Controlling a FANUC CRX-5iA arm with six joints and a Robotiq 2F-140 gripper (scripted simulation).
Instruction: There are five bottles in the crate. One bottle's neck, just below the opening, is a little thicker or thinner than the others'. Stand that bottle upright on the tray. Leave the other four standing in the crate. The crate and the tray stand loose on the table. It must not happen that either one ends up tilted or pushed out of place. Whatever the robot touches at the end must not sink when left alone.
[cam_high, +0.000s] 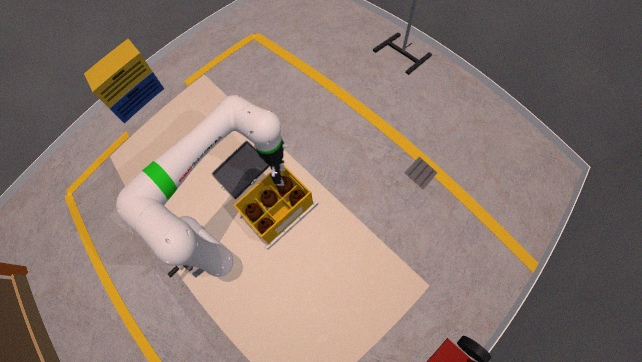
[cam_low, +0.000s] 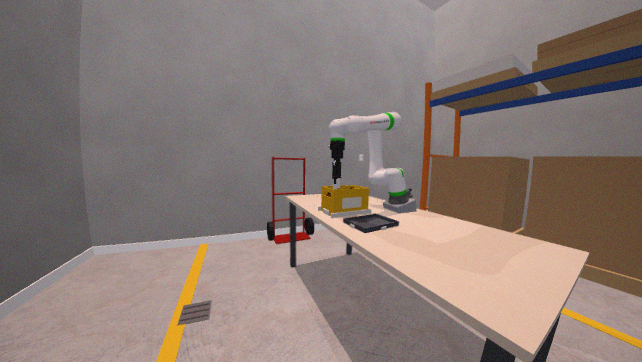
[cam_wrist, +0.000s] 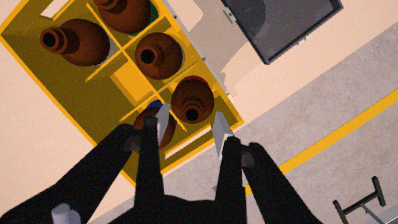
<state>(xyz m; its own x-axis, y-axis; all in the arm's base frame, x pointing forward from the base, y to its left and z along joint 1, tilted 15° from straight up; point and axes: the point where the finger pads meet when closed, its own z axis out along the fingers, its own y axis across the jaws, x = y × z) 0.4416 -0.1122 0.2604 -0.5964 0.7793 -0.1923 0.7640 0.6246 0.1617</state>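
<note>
The brown bottle (cam_wrist: 192, 100) under the gripper (cam_wrist: 192, 129) stands upright in a corner cell of the yellow crate (cam_wrist: 75, 95), near the long edge of the table (cam_low: 450, 250) by the arm's end. The fingers flank its neck at a middle width — apart from it, holding nothing. Four other bottles stand in the crate. The dark tray (cam_high: 240, 169) lies just beside the crate.

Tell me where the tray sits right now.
In the top view the dark tray lies on the table, against the yellow crate, on the arm's side.
</note>
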